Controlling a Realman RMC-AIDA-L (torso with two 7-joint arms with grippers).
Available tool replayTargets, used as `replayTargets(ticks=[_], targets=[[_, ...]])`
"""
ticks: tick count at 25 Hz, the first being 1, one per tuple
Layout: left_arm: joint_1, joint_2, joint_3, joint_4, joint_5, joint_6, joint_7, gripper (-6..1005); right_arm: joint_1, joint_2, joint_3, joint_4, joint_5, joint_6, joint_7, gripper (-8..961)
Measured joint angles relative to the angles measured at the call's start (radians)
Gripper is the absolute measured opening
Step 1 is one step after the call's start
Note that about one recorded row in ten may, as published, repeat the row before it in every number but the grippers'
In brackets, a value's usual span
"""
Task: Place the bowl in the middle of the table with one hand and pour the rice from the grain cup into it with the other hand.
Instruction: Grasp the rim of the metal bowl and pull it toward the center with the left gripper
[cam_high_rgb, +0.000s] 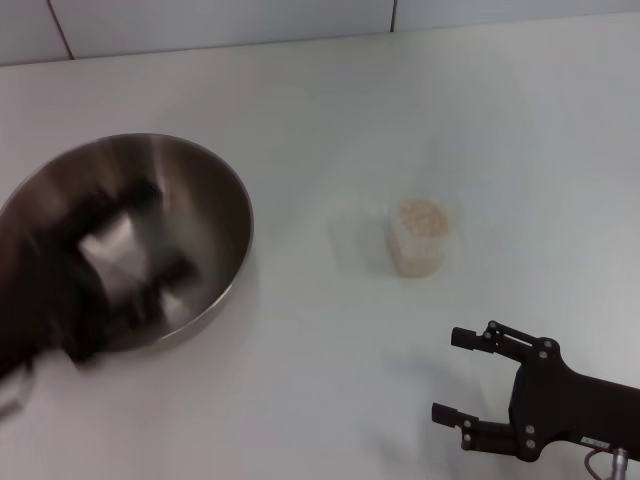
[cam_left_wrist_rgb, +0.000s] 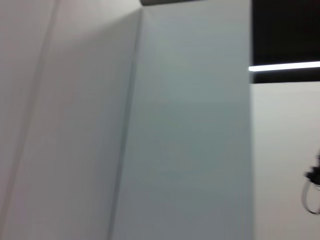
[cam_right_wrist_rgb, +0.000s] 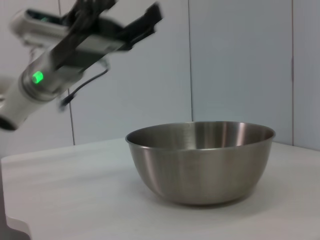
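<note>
1. The bowl (cam_high_rgb: 135, 245) stands on the white desk (cam_high_rgb: 330, 120) at about 9 o'clock in the head view, not in the middle. It looks empty.
2. The cup (cam_high_rgb: 418, 237) stands upright near the centre, toward 3 o'clock from the bowl and well apart from it. The rice (cam_high_rgb: 420, 216) fills it almost to the top.
3. The left gripper (cam_right_wrist_rgb: 120, 25) is seen in the right wrist view, raised above and beside the bowl and not touching it. Its jaws are open.
4. The right gripper (cam_high_rgb: 462, 375) waits at about 5 o'clock, near the cup but not touching, with jaws released and spread.
5. I judge the steel bowl stiff and rather light, but smooth and slippery. The thin rim is the best place to pinch.
6. The plastic cup is probably light and a little soft. Hold it gently at the middle of the wall, or the grains may spill.
</note>
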Motion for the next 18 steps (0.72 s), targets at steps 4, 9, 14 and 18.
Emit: replayTargets(ticks=[4, 9, 14, 18], targets=[[0.042, 0.002, -0.113, 0.298, 0.041, -0.26, -0.281, 833, 0.0, 0.0, 0.0, -0.004, 0.0, -0.003, 0.0, 816], [0.078, 0.008, -0.118, 0.713, 0.357, -0.652, -0.734, 822, -0.006, 0.0, 0.0, -0.02, 0.003, -0.009, 0.002, 816], [0.005, 0.009, -0.143, 0.893, 0.839, -0.76, -1.155, 812, -0.006, 0.004, 0.0, -0.026, 0.004, -0.009, 0.002, 816], [-0.099, 0.008, -0.218, 0.848, 1.111, -0.708, -1.283, 804, -0.006, 0.006, 0.0, -0.031, 0.006, -0.011, 0.002, 815]])
